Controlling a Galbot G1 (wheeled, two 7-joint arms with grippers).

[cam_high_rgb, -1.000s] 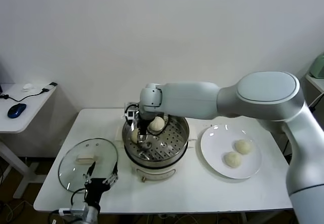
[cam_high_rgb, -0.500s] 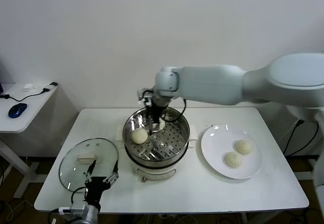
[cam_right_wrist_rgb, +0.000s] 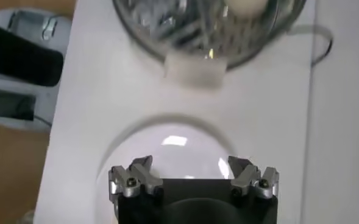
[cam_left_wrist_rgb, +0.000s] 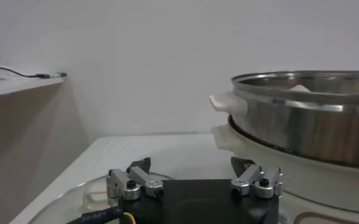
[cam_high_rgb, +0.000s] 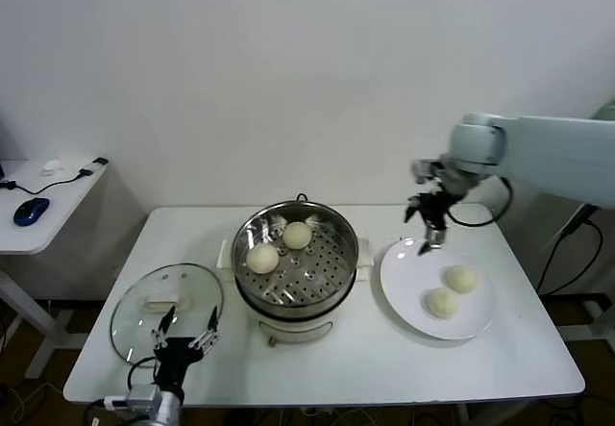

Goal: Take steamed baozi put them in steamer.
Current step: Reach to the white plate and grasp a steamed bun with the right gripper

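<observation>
No readable writing or brand marks anywhere. Round shiny stainless-steel steamer (cam_high_rgb: 297,264) sits mid-table on a cream base; two cream-white domed baozi (cam_high_rgb: 262,258) lie on its perforated tray, two more (cam_high_rgb: 460,279) on the flat white plate (cam_high_rgb: 404,287) right of the steamer. Right gripper (cam_high_rgb: 430,226) hangs above the plate's far rim, fingers spread, empty. Left gripper (cam_high_rgb: 183,338) rests low beside the steamer, over the round glass lid (cam_high_rgb: 144,320), fingers apart, empty; its arm is cut off. In the left wrist view the steamer wall hides the buns almost completely.

Plain white wall (cam_high_rgb: 288,70) behind white counter (cam_high_rgb: 384,359); side desk (cam_high_rgb: 38,210) at left carrying a blue mouse (cam_high_rgb: 32,210).
</observation>
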